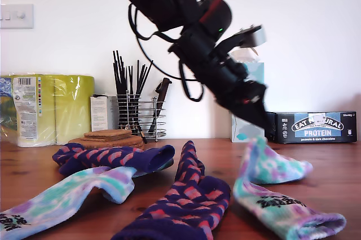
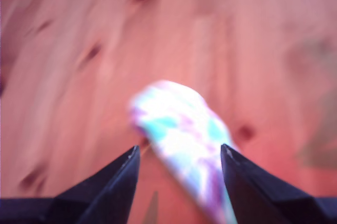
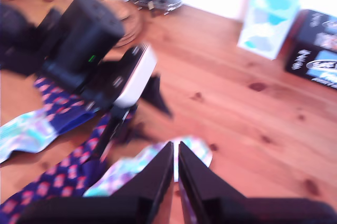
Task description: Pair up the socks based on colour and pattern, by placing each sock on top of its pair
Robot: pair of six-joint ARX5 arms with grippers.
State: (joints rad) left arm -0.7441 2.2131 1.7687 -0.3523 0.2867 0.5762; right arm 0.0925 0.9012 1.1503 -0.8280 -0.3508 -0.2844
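- My first hand (image 2: 179, 153) is spread open over the raised toe end of one tie-dye sock (image 2: 176, 126). In the first wrist view the toe sits between the two black fingers, though I cannot tell whether either finger touches it.
- In the exterior view this sock (image 1: 273, 192) lies at the right on the table (image 1: 333, 164). Its mate (image 1: 67, 195) lies at the lower left, and the two dark socks (image 1: 186, 200) lie between them.
- The step in hand is probably the pinch. I would close squarely on the toe so both layers of knit are caught, not just the top one (thin fabric slips out easily).
- I would then lift high enough that the trailing cuff clears the dark socks on the way across.
- My second hand (image 3: 175, 148) has its fingers drawn together with nothing visibly between them. It hangs above the same sock and should keep out of the first arm's path.
- The socks are soft and limp, so they will drape and fold. The tie-dye is pastel teal, purple and pink, with black lettering at the cuff.
- The dark pair is navy-purple with pink-red blocks.
- The table is knotty reddish wood and looks smooth.
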